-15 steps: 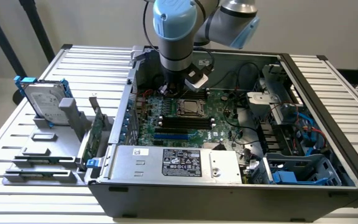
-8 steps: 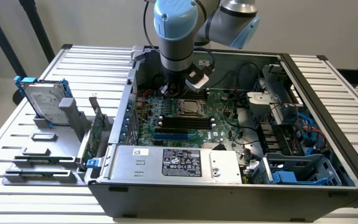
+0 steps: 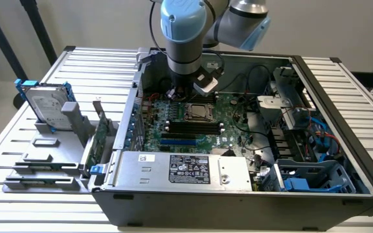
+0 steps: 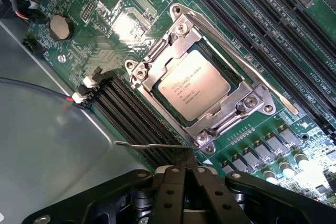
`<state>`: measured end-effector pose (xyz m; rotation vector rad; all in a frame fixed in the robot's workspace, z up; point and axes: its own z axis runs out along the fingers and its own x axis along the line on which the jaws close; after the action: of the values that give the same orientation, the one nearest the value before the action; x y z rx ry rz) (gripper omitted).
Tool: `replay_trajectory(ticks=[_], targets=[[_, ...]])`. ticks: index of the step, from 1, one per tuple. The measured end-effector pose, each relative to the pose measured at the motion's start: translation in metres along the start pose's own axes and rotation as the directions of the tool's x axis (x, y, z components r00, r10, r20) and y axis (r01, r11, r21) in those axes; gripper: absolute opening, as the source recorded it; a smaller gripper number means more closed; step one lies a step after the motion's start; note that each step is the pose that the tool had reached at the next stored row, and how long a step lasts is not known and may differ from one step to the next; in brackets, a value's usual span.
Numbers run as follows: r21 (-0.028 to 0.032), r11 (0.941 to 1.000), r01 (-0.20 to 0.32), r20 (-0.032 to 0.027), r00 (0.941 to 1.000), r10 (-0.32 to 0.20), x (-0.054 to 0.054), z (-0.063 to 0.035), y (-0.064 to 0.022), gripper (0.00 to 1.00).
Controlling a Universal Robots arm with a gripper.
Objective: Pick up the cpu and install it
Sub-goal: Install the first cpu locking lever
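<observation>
Closed black gripper fingers, holding nothing, hover over a green motherboard. Silvery cpu sits seated in its metal socket frame, at twelve o'clock from the fingertips, inside the open computer case.

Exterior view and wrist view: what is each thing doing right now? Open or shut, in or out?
cpu: sitting in its socket on the motherboard.
gripper: shut, holding nothing, just beside the socket.
hard drive: standing upright in a grey holder outside the case.
computer case: side open.
</observation>
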<state>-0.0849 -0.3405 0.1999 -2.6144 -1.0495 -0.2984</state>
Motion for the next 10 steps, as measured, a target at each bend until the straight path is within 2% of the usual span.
replay_trajectory(ticks=[10], targets=[[0.0000, 1.0000, 0.000, 0.0000, 1.0000, 0.000, 0.0025, 0.0000, 0.0038, 0.11]])
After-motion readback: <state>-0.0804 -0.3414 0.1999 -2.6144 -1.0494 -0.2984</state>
